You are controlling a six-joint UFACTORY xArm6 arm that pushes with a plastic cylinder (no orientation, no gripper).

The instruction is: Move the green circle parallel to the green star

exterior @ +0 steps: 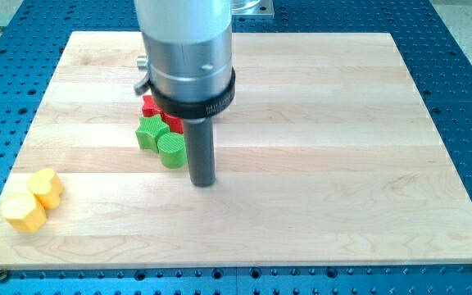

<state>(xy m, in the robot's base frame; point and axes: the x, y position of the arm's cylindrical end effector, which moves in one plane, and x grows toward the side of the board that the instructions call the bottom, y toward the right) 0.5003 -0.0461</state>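
Note:
The green circle (pixel 171 152) stands left of centre on the wooden board (pixel 318 164), touching the green star (pixel 150 132), which lies up and to its left. My tip (pixel 203 183) is on the board just right of the green circle and slightly below it, right beside it or touching it. The dark rod rises from there into the grey arm body. Red blocks (pixel 149 106) sit just above the green star, partly hidden by the arm, so their shapes cannot be made out.
A yellow heart (pixel 47 186) and a yellow hexagon (pixel 24 212) touch each other near the board's bottom-left corner. A blue perforated table surrounds the board.

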